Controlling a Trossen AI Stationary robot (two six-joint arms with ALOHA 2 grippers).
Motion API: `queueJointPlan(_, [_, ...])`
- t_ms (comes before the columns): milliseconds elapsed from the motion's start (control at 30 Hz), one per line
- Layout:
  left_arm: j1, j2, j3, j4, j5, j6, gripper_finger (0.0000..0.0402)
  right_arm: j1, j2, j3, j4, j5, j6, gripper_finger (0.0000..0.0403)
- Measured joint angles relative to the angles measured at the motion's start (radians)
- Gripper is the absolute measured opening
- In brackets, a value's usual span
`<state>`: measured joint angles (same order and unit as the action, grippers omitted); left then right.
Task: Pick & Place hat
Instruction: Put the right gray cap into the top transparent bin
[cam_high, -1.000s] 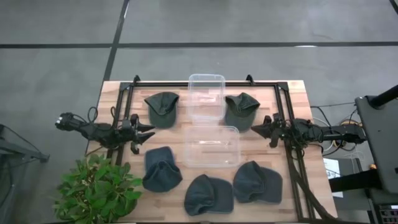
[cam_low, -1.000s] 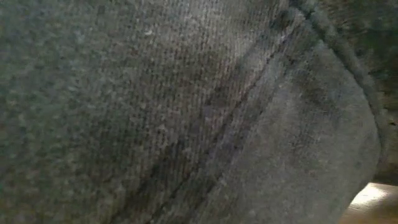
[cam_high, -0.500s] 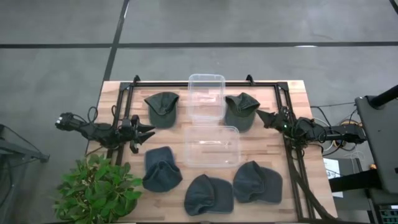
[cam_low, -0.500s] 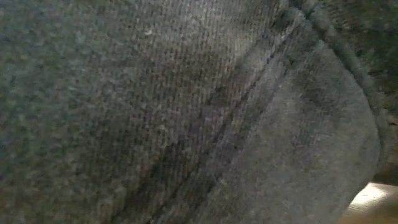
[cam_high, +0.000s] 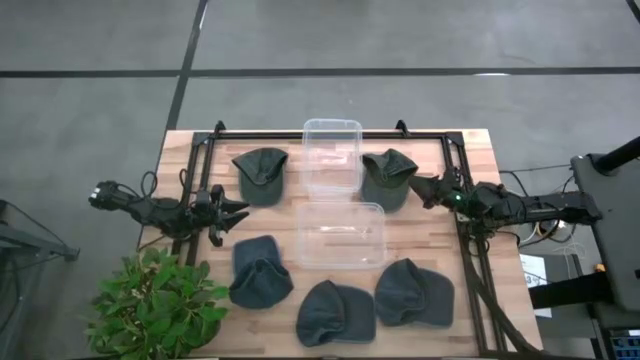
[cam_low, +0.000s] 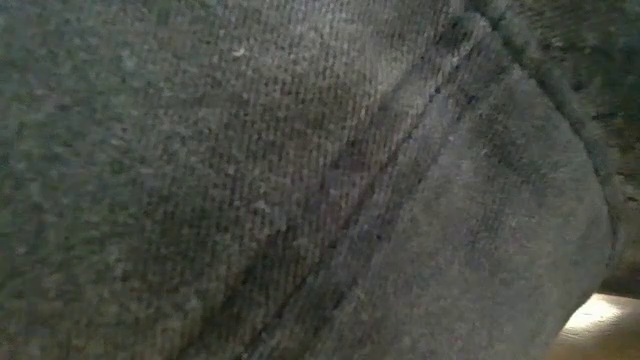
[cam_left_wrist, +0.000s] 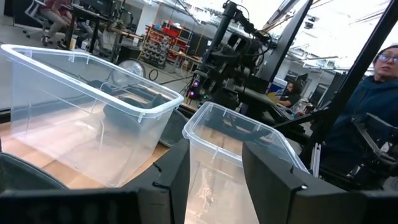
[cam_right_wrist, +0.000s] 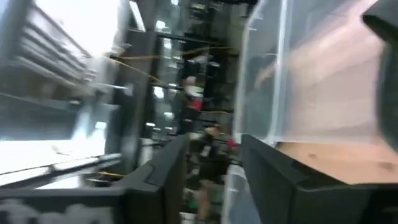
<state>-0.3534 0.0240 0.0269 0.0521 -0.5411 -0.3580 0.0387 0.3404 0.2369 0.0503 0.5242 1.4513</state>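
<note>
one hat's dark fabric fills the whole low view.

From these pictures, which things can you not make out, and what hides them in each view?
- Low view: the table, bins and arms are all hidden; dark hat fabric fills the lens.
- Right wrist view: blurred by motion and tilted; only clear bins and part of a dark hat show.
- Left wrist view: the hats beyond the near bin show only dimly through its walls.
- High view: the right gripper, beside a hat, is too small to tell whether they touch.
</note>
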Motion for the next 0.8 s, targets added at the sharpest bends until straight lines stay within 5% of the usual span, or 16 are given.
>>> queueJointPlan(267, [0.0,0.0,0.0,0.0,0.0,-0.037,0.0139,-0.02,0.256,0.325,-0.695,0.094,0.224,0.0202])
queueJointPlan(400, [0.0,0.0,0.0,0.0,-0.001,-0.037,0.0139,-0.052,0.35,0.414,-0.99,0.053,0.251,0.0201])
queueJointPlan(800, [0.0,0.0,0.0,0.0,-0.003,-0.037,0.0139,-0.177,0.481,0.261,-0.777,-0.104,0.196,0.0194])
